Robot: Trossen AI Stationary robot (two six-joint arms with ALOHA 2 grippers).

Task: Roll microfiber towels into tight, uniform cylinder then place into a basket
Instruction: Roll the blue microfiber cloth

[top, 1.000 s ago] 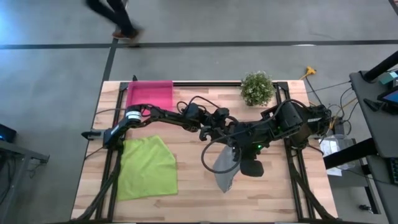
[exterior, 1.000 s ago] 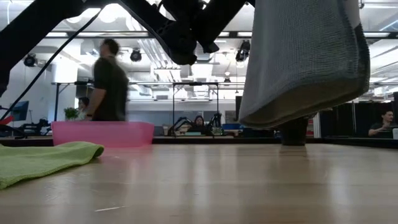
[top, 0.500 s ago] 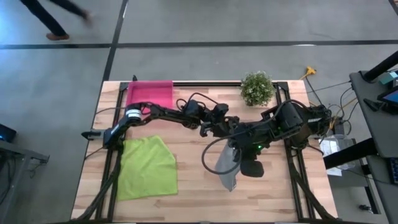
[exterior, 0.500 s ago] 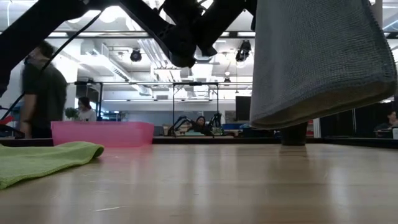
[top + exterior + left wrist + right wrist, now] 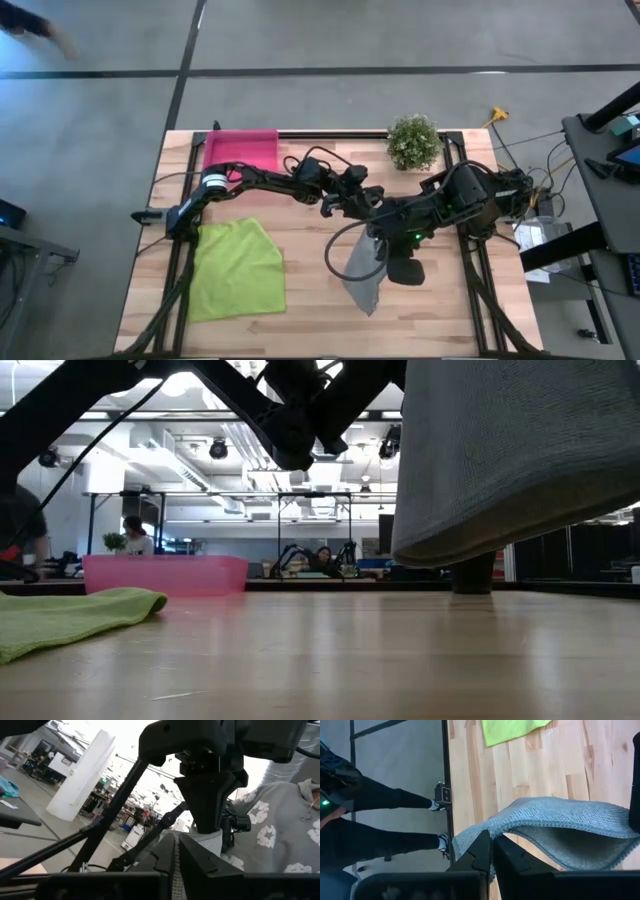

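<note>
Seen from above: grey towel hanging over the middle of the table, held up where the left gripper and right gripper meet, lower corner drooping toward the near edge. Green towel flat near the near left corner; pink basket at the far left corner; potted plant at the far edge, right of centre.

Seen from table height (not evident from above): grey towel hanging clear of the wood, light showing beneath its hem; green towel bunched low at one side, basket behind it.

Right wrist view: own fingers closed on an edge of the grey cloth, which sags away in a fold. Left wrist view: own fingers pressed together with a strip of grey weave pinched between them (right gripper directly ahead).

Open wood between the two towels and along the near edge; arms crossing the middle.
</note>
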